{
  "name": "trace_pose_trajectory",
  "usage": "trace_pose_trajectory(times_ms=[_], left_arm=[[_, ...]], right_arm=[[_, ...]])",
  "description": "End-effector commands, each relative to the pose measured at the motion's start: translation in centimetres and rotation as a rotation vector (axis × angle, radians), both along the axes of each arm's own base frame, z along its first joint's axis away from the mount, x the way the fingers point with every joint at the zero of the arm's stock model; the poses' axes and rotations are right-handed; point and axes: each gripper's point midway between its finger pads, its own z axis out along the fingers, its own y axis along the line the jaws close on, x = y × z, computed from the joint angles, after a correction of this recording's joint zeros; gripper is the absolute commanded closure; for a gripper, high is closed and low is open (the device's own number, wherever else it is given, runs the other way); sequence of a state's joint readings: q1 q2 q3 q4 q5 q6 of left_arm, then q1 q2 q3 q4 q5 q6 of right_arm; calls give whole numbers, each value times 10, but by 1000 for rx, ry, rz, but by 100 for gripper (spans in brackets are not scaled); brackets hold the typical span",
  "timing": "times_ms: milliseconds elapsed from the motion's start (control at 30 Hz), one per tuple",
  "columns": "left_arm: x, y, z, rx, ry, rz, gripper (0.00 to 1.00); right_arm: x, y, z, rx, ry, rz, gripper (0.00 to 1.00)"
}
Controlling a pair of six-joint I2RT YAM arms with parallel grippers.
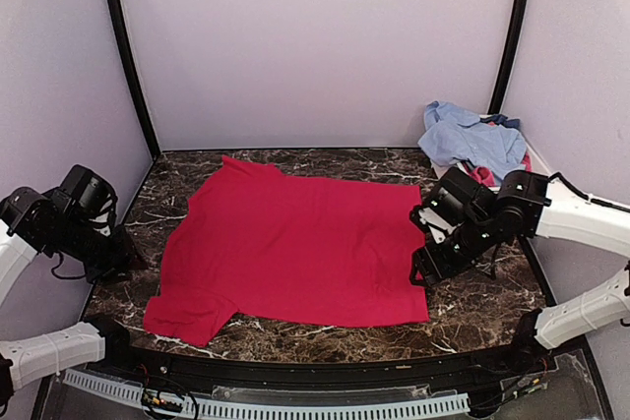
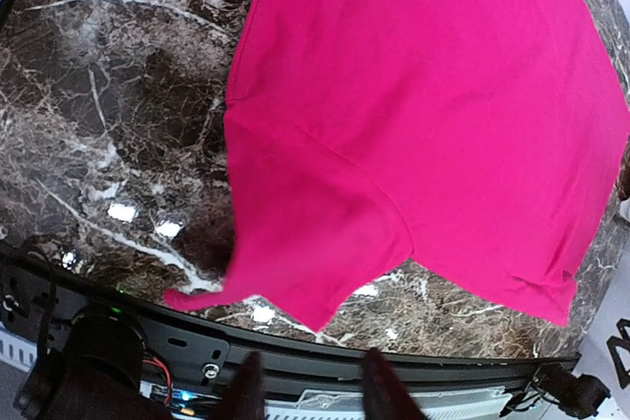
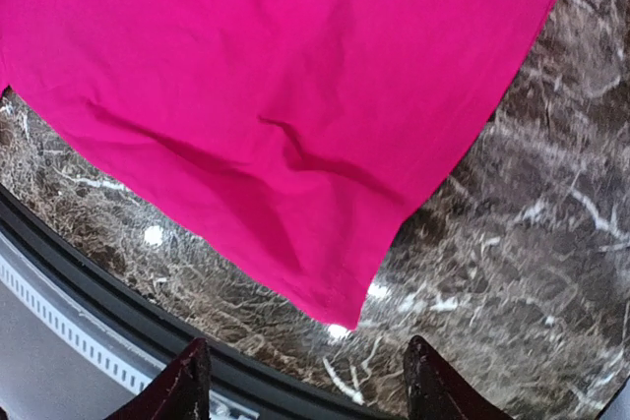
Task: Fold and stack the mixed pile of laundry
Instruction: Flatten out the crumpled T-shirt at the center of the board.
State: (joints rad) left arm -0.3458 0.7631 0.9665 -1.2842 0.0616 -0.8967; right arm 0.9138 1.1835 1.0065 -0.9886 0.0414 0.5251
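Top external: the red T-shirt (image 1: 295, 248) is lying spread flat in the middle of the bench (image 1: 472, 302), hem to the right, one sleeve trailing toward the near-left. The rest of the pile, a light-blue shirt (image 1: 471, 140) over a pink-red piece (image 1: 482, 176), is sitting bunched in the far-right corner. The left arm (image 1: 84, 228) is hanging beside the shirt's left side, apart from it. The right gripper (image 1: 420, 246) is hovering just at the hem edge.

Left wrist: the left gripper (image 2: 310, 390) is showing its fingers parted with nothing between them, so released. It is looking down on the near sleeve (image 2: 295, 272), which is lying rumpled with its tip curled toward the bench edge. I am judging that this sleeve needs flattening inward before any fold.

Right wrist: the fingers are spread wide, also empty, above the near hem corner (image 3: 335, 307). A shallow wrinkle is running up from it.

I am reading this as the stage before the first fold. I am planning to pinch both cloth layers right at the edges, lift low and evenly on both sides, and watch for fingers skidding on the marble.
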Motion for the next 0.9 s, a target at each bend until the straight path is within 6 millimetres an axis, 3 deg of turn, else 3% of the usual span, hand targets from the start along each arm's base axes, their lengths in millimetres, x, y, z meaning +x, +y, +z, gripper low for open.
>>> trace_pose_trajectory(times_ms=[0,33,133,233,367,533,600,633,667,700,733,867], left_arm=[[-22,8,4,15,48,9,47],[-22,10,6,24,49,9,41],[-10,12,20,48,-4,9,39],[21,9,21,92,-48,-13,38],[83,-12,33,96,-172,-81,37],[184,-44,67,116,-406,-205,26],[225,-54,49,166,-380,-254,26],[240,-57,55,165,-395,-261,26],[256,-63,34,177,-358,-297,26],[267,-64,34,177,-364,-299,26],[276,-65,14,189,-323,-313,27],[306,-63,-15,182,-298,-313,29]], right_arm=[[-27,-6,21,-9,42,13,25],[-30,-9,28,-1,35,12,21],[-26,-13,50,56,-40,0,9],[-4,-7,56,87,-120,-1,5],[42,13,40,61,-179,14,4],[118,39,33,178,-232,18,3],[142,42,25,167,-239,30,3],[155,41,19,148,-240,31,3],[169,39,17,133,-248,22,3],[179,39,11,120,-245,19,3],[188,37,5,112,-240,15,3],[217,39,-17,122,-218,2,4]])
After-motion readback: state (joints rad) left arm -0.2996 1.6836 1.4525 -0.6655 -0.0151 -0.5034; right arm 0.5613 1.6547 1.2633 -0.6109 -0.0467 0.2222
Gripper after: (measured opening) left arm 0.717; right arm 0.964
